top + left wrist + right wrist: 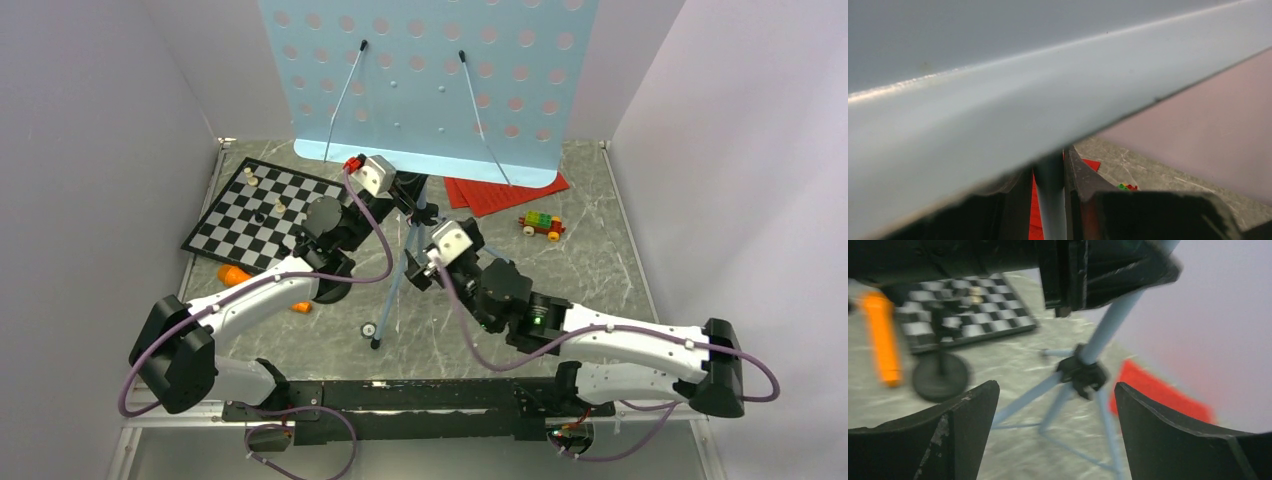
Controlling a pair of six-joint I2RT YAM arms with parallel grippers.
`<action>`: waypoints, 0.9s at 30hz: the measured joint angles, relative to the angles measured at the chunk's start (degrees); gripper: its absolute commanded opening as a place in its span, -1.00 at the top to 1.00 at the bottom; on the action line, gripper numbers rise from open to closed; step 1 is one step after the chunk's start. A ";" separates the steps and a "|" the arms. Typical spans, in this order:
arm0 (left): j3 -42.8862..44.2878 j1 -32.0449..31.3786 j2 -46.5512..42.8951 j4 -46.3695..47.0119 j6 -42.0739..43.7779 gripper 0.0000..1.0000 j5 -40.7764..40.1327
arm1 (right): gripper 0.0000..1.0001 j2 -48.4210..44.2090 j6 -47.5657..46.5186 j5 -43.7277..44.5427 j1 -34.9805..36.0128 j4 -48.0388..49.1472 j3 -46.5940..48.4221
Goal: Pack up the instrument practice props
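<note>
light-blue perforated music stand (425, 110); red sheets (500, 193); orange microphone (882, 335); black-and-white chessboard (245, 220); multicoloured toy car (541, 224).

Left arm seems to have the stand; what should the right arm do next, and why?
Probably ease the open right gripper forward onto the black collar of the music stand pole; the left gripper clamps that pole just under the desk.

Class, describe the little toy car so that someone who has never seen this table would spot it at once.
Find the light-blue music stand, its big perforated desk at the back of the table. Under the desk's right corner lie red sheets, and just in front of them sits the toy car. It alone is multicoloured: green, yellow and red bricks on small wheels.
</note>
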 measured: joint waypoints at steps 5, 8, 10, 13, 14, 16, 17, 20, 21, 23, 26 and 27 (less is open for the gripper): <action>0.00 -0.11 -0.07 -0.02 -0.02 1.00 -0.37 | -0.57 -4.74 27.36 -13.51 -5.46 -9.05 -3.48; 0.00 -0.13 -0.13 -0.07 -0.04 1.00 -0.39 | -0.58 -5.86 41.13 -21.84 -11.96 -9.31 -10.14; -0.02 -0.15 -0.17 -0.09 -0.09 1.00 -0.37 | -0.62 -5.88 49.33 -27.06 -16.31 -9.46 -14.53; -0.13 -0.13 -0.33 -0.09 -0.15 1.00 -0.35 | -0.69 -5.49 59.98 -34.77 -22.71 -8.44 -17.81; -0.17 -0.13 -0.39 -0.11 -0.17 1.00 -0.35 | -0.69 -5.44 62.36 -36.24 -24.33 -7.72 -18.05; -0.44 -0.13 -0.52 0.02 -0.20 1.00 -0.33 | -0.70 -4.94 69.05 -41.44 -29.07 -3.80 -18.18; -0.63 -0.13 -0.74 0.13 -0.20 1.00 -0.33 | -0.70 -4.31 72.35 -43.85 -31.50 -0.85 -18.18; -1.01 -0.11 -1.11 0.22 -0.20 1.00 -0.33 | -0.65 -0.81 81.85 -50.23 -37.33 8.11 -18.05; -1.09 -0.09 -1.16 0.28 -0.17 1.00 -0.33 | -0.59 1.01 84.78 -51.93 -38.75 10.82 -17.86; -1.16 -0.09 -1.20 0.37 -0.15 1.00 -0.28 | -0.48 5.14 89.92 -54.93 -40.96 15.10 -17.00; -1.16 -0.09 -1.20 0.39 0.00 1.00 -0.26 | -0.39 10.58 95.14 -58.82 -42.53 18.12 -14.78; -1.20 -0.07 -1.25 0.39 0.07 1.00 -0.35 | -0.36 11.67 96.21 -60.08 -42.80 18.93 -14.10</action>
